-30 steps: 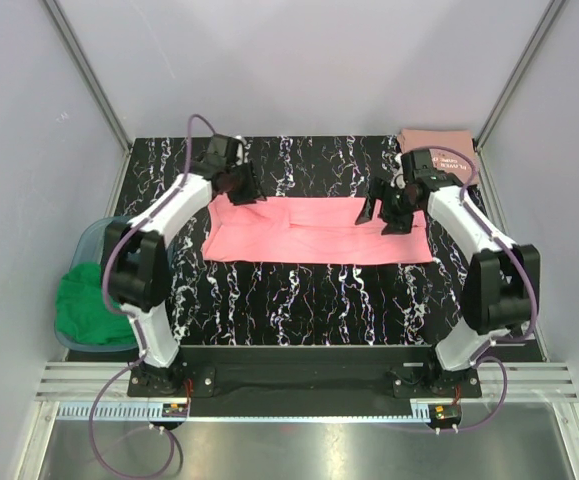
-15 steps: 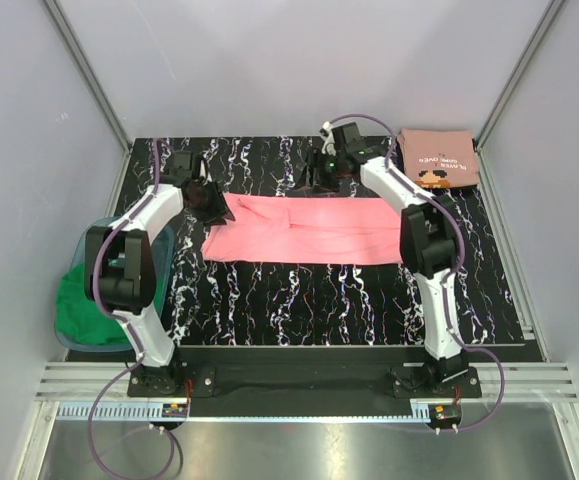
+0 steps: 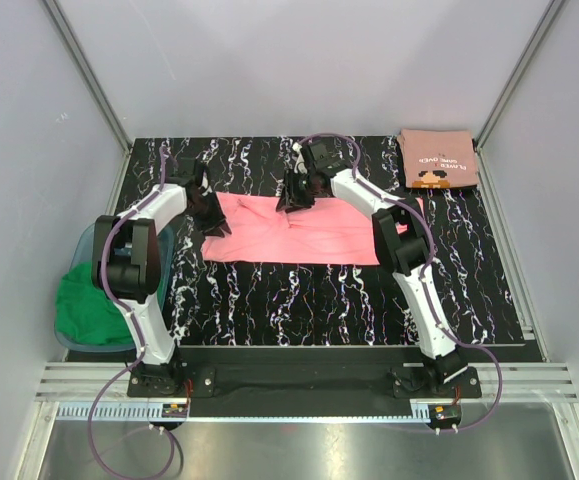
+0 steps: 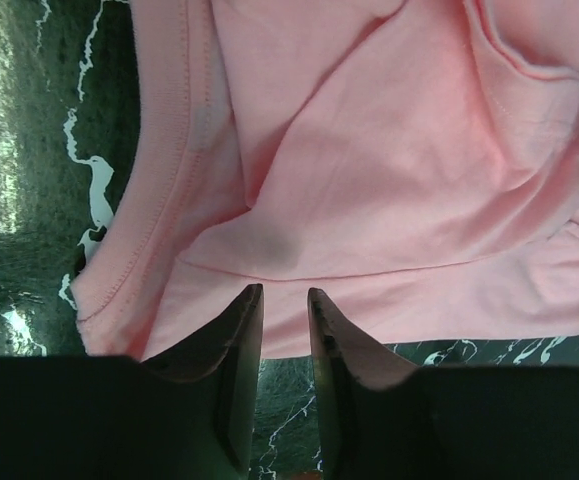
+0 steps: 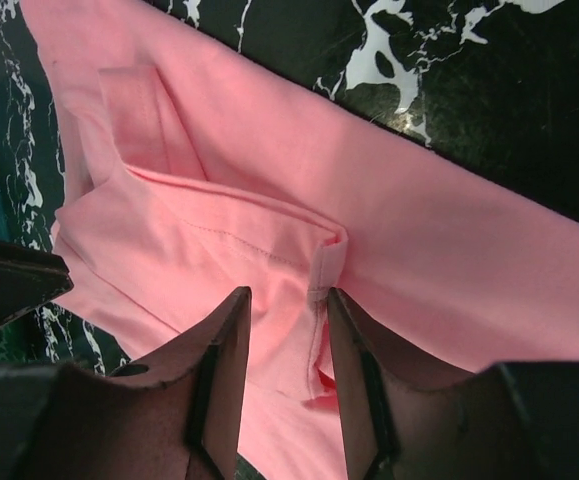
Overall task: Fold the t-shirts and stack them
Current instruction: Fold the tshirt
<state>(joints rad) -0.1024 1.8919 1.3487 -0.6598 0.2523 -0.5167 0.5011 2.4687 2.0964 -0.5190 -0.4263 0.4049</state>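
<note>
The bright pink t-shirt lies folded into a long strip across the black marbled table. My left gripper is at the strip's left end. In the left wrist view its tips stand a narrow gap apart over the pink hem, pinching nothing. My right gripper reaches over the strip's far edge near the middle. Its jaws are open around a raised sleeve fold of the pink cloth. The salmon t-shirt with white lettering lies folded at the back right corner.
A clear blue bin holding green cloth stands off the table's left edge, beside the left arm. Slanted metal frame posts rise at both back corners. The right arm stretches across the shirt's right half.
The right gripper swung from the shirt's right end to the middle of its far edge, its jaws narrowing. The left gripper moved out to the shirt's left end and narrowed slightly.
</note>
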